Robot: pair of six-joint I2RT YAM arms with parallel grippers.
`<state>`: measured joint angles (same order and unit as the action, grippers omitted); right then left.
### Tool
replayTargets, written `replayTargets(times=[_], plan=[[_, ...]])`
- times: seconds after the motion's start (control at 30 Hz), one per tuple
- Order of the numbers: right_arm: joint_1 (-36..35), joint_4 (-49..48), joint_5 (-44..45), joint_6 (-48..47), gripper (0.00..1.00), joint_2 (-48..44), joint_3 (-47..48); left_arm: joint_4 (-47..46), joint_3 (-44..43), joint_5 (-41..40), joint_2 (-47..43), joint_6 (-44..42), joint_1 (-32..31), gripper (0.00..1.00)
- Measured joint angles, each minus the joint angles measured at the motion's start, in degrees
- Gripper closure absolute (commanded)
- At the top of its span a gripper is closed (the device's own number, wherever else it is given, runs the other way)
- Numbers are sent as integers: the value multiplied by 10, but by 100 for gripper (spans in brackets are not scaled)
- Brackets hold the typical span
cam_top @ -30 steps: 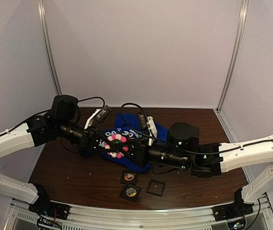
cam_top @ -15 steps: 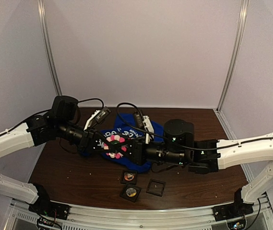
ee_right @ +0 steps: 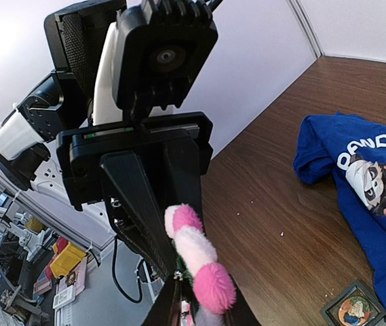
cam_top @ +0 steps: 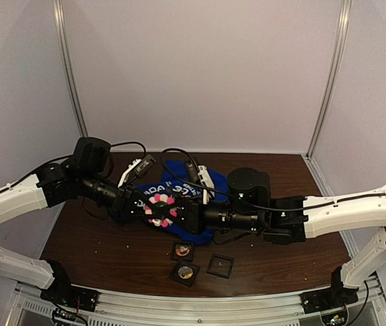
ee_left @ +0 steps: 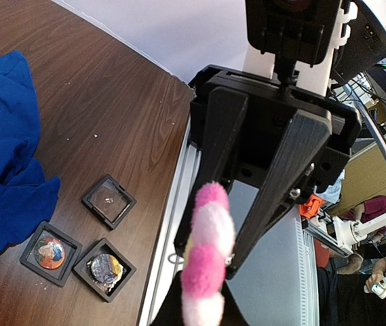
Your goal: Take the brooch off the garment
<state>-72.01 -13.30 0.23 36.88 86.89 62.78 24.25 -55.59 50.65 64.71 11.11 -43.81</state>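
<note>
Over on the left, the left arm reaches in from about nine o'clock, and the left gripper (cam_top: 145,206) is pinched right down, its fingertips clamped on the near rim of the brooch (cam_top: 162,206). And what a brooch: a fluffy ring of pink and white pom-poms around a dark centre. It is up in the air and clear of the cloth, with bare table (cam_top: 98,244) showing behind it in both wrist views.

The garment (ee_left: 6,122), the royal-blue T-shirt, lies crumpled on the wood under and beyond the brooch. In the top view it spreads from there toward twelve and two o'clock, white lettering facing up.

Down at five o'clock from the brooch sit three small black cases (cam_top: 185,272), close together and well apart from the grip. Two hold round badges; whether the third holds anything I cannot tell.

On the right, the right arm comes in from three o'clock. The right gripper (cam_top: 181,216) has its jaws drawn in narrow, and its black fingers nip the opposite rim of the brooch, so both tools have hold of it.
</note>
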Motion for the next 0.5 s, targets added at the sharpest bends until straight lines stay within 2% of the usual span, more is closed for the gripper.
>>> replayTargets(times=[0.13,0.5], plan=[[0,7,2,7,94,0,3,0,0,-2,0,0,0,100],[0,14,35,50,95,-16,-2,-33,0,-20,0,9,-5,100]])
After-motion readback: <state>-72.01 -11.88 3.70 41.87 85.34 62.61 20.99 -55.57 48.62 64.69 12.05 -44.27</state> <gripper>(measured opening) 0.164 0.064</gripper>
